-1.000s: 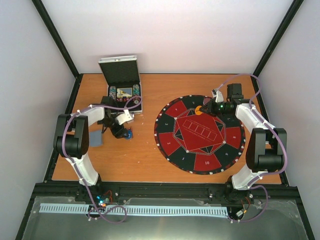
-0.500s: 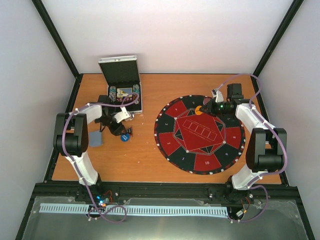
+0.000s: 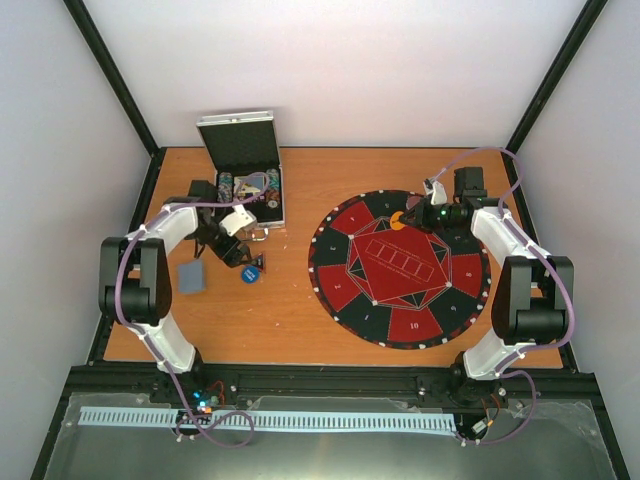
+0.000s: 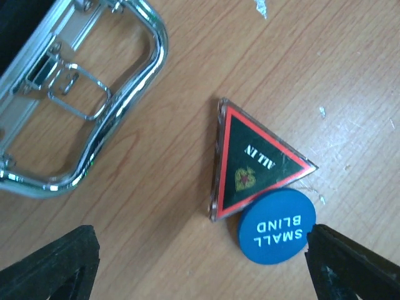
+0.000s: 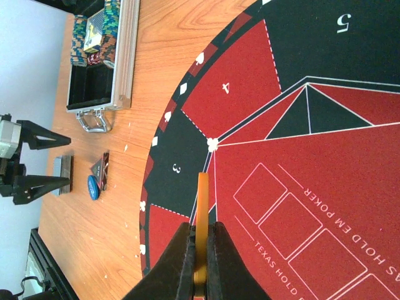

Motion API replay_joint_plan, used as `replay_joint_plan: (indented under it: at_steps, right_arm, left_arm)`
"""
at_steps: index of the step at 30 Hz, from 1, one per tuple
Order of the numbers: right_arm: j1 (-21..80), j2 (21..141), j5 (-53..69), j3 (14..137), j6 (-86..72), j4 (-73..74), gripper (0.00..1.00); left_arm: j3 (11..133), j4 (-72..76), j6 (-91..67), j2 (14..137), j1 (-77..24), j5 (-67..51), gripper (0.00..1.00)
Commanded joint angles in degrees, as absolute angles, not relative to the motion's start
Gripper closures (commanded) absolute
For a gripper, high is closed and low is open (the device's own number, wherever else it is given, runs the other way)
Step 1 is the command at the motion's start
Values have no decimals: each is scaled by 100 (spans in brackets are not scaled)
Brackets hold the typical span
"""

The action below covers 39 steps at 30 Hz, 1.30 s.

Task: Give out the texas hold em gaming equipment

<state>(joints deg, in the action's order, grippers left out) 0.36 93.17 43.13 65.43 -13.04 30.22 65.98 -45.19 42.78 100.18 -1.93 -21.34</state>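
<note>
Lifting the blue disc (image 4: pixel 277 226) looks like the step in hand. The left gripper (image 4: pixel 200 262) hangs wide open and empty just off the case (image 5: pixel 128 56) handle, so centre it first, clear of the touching triangular marker (image 4: pixel 253 162). Well away from the case, the right gripper (image 5: pixel 200 250) pinches an orange disc (image 5: pixel 202 212) over the round mat (image 5: pixel 312 75). The case lies open — poker chips (image 5: pixel 81 37) at its hinge end, handle end seemingly bare.
</note>
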Motion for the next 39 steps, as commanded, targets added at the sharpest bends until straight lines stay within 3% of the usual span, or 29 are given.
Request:
replay_joint_plan:
  at_steps: [1,4,16,39]
  right_arm:
    - [6,9310,4384,6613,-1256,3019,97]
    - [4,9332,4409,6612,-1286,2984,97]
    - [2,9273,4515,6559,-1342,2911,97]
    - [3,9325,4570,6523,-1376,2856,96]
  left_arm:
    - [6505,-5035,3436,9721,-327,-1697,7]
    - [6238,-5106,3138,9570,-499,-1685,0]
    - [5649,-4229,2607,9526,-779,-1767,0]
    - [5142,-3612,1973,9680,-1364,-473,10]
